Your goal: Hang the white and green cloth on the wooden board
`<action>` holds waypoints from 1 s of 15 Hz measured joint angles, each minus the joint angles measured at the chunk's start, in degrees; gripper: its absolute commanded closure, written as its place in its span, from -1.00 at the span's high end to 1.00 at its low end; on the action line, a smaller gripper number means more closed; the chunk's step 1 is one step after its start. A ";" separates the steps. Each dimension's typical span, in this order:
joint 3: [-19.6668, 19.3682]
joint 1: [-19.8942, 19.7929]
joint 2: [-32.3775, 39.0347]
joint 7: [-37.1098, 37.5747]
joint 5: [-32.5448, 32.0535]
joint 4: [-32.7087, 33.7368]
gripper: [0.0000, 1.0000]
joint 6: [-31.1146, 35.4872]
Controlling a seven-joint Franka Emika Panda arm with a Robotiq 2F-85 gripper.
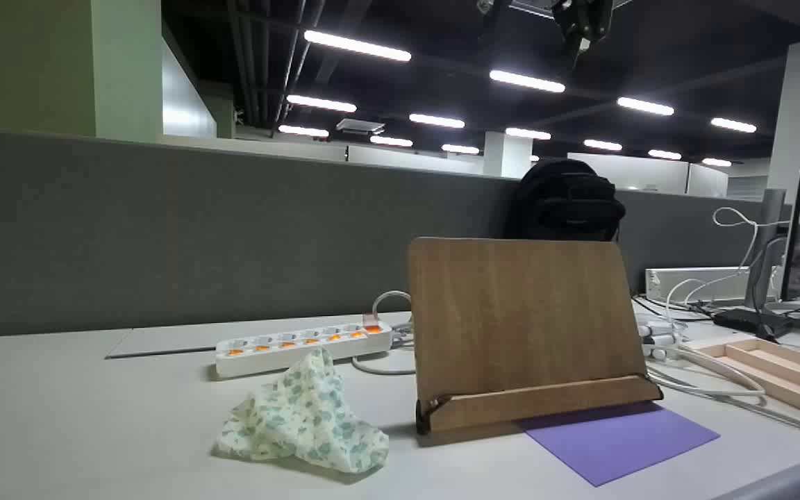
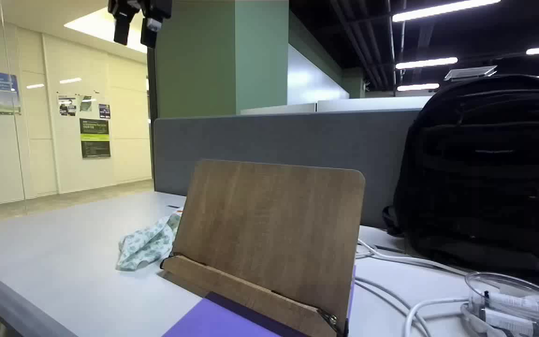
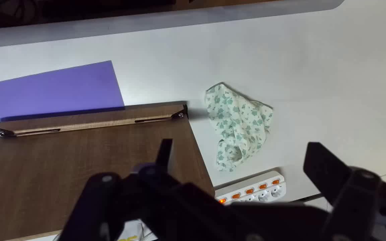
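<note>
The white and green cloth [image 1: 306, 420] lies crumpled on the white table, with one fold peaked up. In an exterior view the cloth [image 2: 149, 242] is partly hidden behind the board. The wooden board [image 1: 525, 312] stands tilted back on the table with a ledge along its bottom; it also shows in an exterior view [image 2: 269, 234]. In the wrist view the cloth [image 3: 238, 125] lies beside the board [image 3: 79, 174], apart from it. My gripper [image 3: 240, 142] is open and empty, its fingers wide apart. It hangs high above the table, at the top of an exterior view [image 2: 134, 41].
A white power strip [image 1: 303, 349] lies behind the cloth. A purple sheet [image 1: 622, 441] lies under the board's front. A black backpack [image 2: 480, 187] and white cables [image 2: 391, 295] are behind and beside the board. A grey partition [image 1: 164, 236] runs along the back.
</note>
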 measured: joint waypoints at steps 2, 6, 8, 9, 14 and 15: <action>0.00 -0.02 -0.02 0.00 0.00 0.00 1.00 0.20; 0.00 -0.02 -0.04 0.00 0.00 0.00 1.00 0.21; 0.00 -0.02 -0.04 0.00 0.00 0.01 1.00 0.21; 0.00 -0.02 -0.04 0.00 0.00 0.01 1.00 0.21; 1.02 -0.40 0.52 -0.09 -0.74 -0.46 1.00 1.15; 1.78 -0.47 1.18 -0.04 -1.19 -0.96 1.00 2.18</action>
